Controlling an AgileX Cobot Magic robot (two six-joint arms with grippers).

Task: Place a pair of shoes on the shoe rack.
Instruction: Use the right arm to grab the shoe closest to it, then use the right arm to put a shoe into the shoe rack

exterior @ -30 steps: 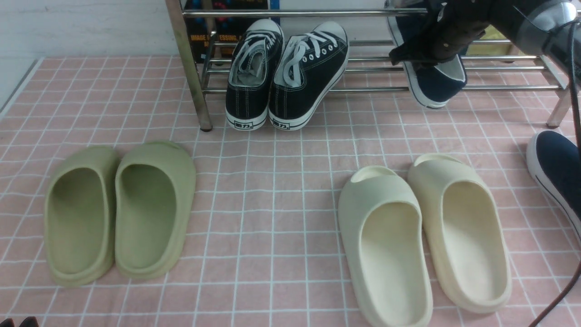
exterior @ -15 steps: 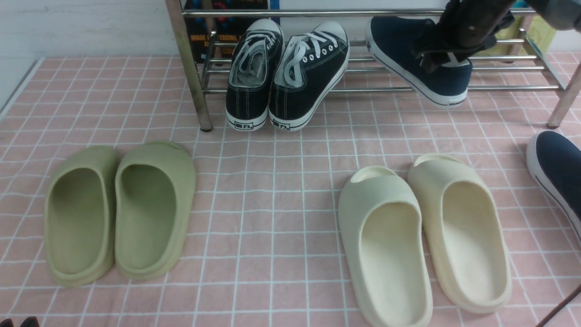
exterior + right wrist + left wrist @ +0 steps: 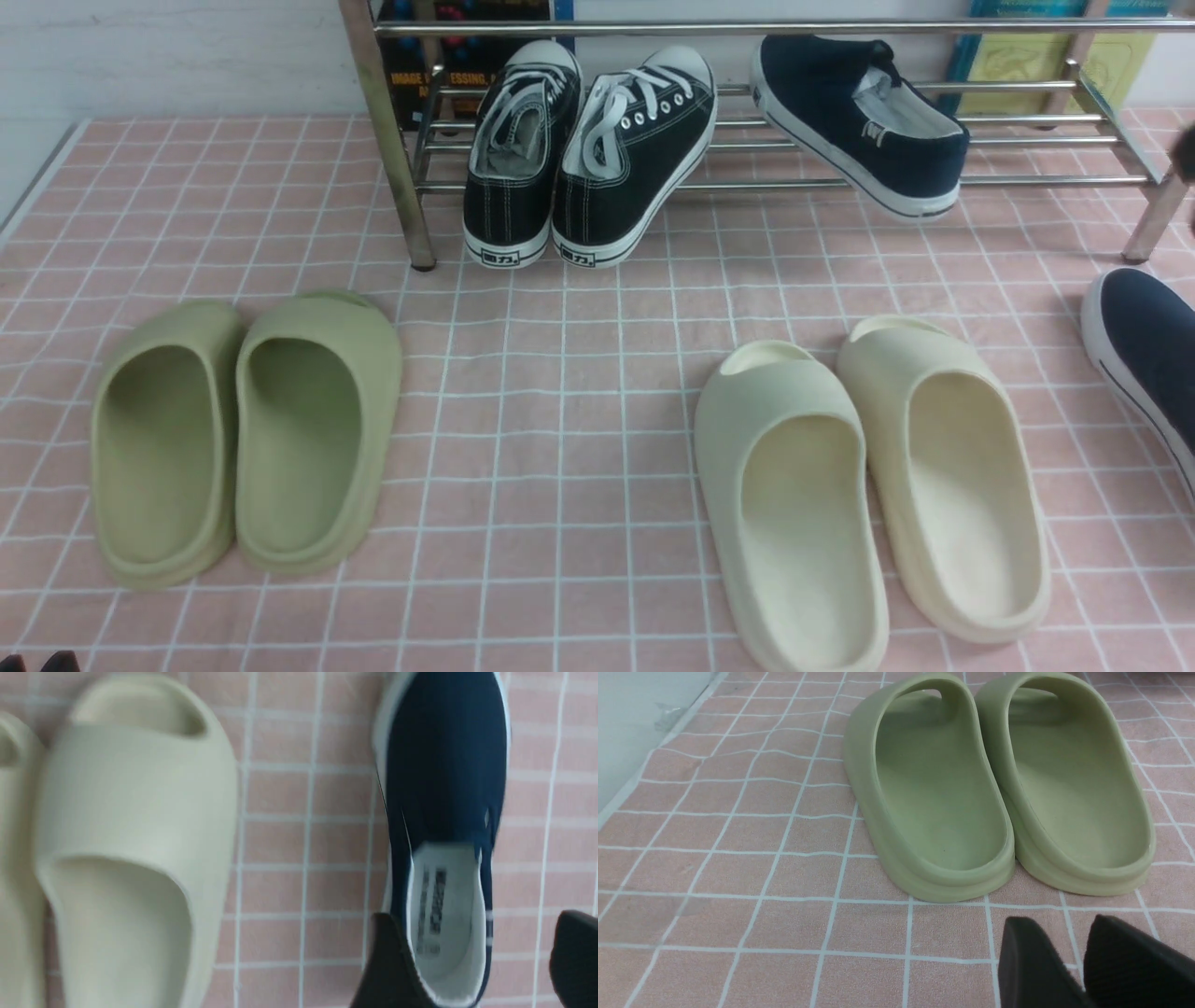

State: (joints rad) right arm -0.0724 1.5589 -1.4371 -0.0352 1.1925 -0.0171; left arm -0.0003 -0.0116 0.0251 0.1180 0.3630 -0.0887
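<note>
The blue shoe (image 3: 444,788) cut off near the rack (image 3: 747,28) is seen better under the wide-apart right tool (image 3: 479,917); the left tool (image 3: 1064,926) is partly apart.

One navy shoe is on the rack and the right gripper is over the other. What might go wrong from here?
The racked navy shoe lies tilted on the shoe rack, heel past the front bar; a nudge may tip it off. The right gripper is open over the heel of the second navy shoe; a shallow grip might slip.
</note>
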